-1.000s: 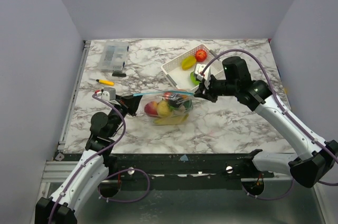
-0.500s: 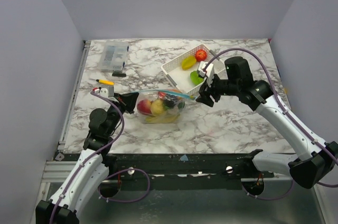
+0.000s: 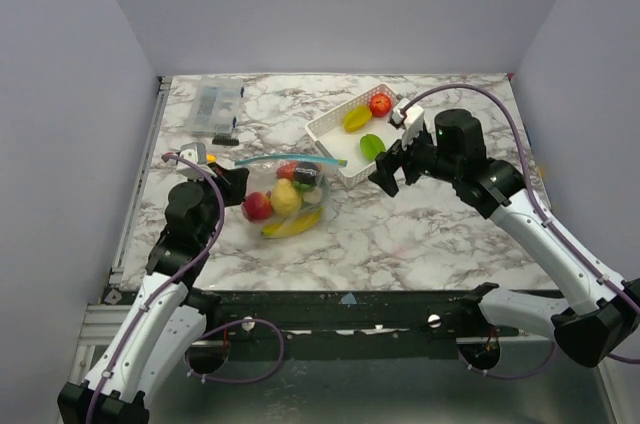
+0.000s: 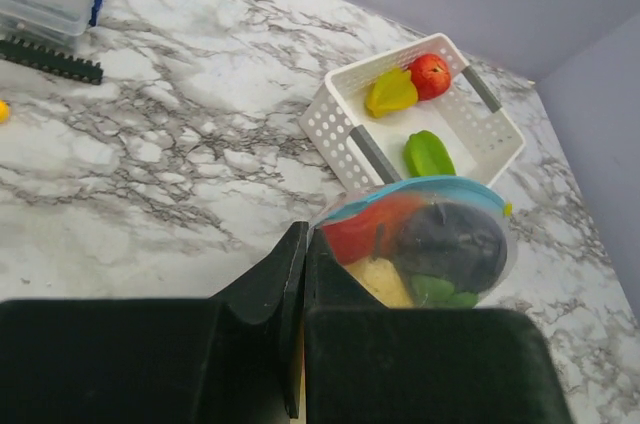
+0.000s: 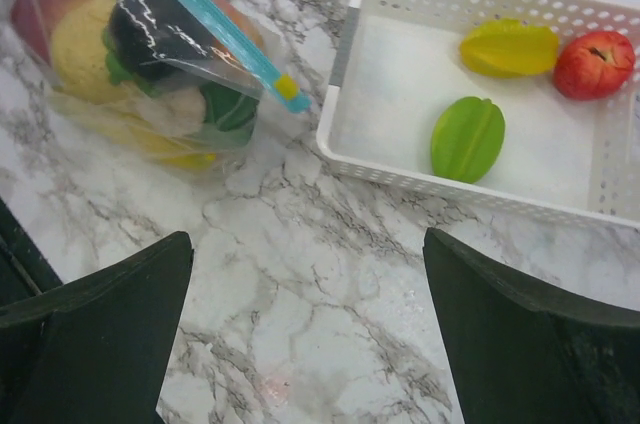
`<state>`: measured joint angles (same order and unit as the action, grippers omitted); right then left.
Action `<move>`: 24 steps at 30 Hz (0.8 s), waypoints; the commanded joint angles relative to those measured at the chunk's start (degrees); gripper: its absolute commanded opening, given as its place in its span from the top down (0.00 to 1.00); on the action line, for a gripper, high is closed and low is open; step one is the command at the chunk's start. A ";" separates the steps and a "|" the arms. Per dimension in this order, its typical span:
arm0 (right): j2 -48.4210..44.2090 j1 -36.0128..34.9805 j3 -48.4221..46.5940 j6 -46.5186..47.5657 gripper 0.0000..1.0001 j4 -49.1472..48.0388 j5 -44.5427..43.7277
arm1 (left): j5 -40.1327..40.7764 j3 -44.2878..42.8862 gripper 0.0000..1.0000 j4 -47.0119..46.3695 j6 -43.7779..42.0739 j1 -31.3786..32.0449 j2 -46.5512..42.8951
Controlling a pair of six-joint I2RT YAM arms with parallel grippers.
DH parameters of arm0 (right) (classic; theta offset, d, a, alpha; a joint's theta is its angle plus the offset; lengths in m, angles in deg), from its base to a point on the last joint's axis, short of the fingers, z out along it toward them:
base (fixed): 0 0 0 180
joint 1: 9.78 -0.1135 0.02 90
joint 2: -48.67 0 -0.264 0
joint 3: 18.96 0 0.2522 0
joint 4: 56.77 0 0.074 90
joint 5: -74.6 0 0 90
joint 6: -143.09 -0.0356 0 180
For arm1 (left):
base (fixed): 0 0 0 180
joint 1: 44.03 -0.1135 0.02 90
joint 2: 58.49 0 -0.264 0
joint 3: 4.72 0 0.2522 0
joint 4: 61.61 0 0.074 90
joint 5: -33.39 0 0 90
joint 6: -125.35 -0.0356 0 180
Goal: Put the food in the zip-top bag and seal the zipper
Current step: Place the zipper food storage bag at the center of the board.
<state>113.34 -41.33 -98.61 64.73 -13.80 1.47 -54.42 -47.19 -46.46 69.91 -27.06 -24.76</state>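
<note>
Clear zip-top bag sits clamped in left pincer; right pincer, spread wide, stands apart.

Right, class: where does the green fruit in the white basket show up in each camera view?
Top external: green fruit right of centre, inside the white basket.
Left wrist: green fruit at upper right.
Right wrist: green fruit right of centre, slightly high.
Shared landmark: the white basket around it.

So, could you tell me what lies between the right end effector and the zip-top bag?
Only bare marble table separates the right end effector from the zip-top bag, as the right wrist view shows; the white basket stands beside that stretch.
</note>
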 commanded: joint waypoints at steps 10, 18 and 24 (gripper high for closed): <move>0.15 0.07 -0.07 -13.68 0.01 -3.23 -14.23 | 17.70 -16.50 1.00 22.69 7.36 -0.36 16.31; -5.92 0.08 2.15 -15.42 0.00 -5.22 -16.69 | 23.01 -13.47 0.91 23.74 14.38 -1.06 18.38; -11.08 0.02 3.15 -16.74 0.00 -6.13 -20.11 | 23.98 -13.62 0.46 23.62 12.10 -1.15 17.85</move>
<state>105.36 -41.31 -96.54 49.63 -17.91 -14.51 -33.59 -60.70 -23.81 82.52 -27.87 -6.07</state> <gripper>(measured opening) 0.995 0.423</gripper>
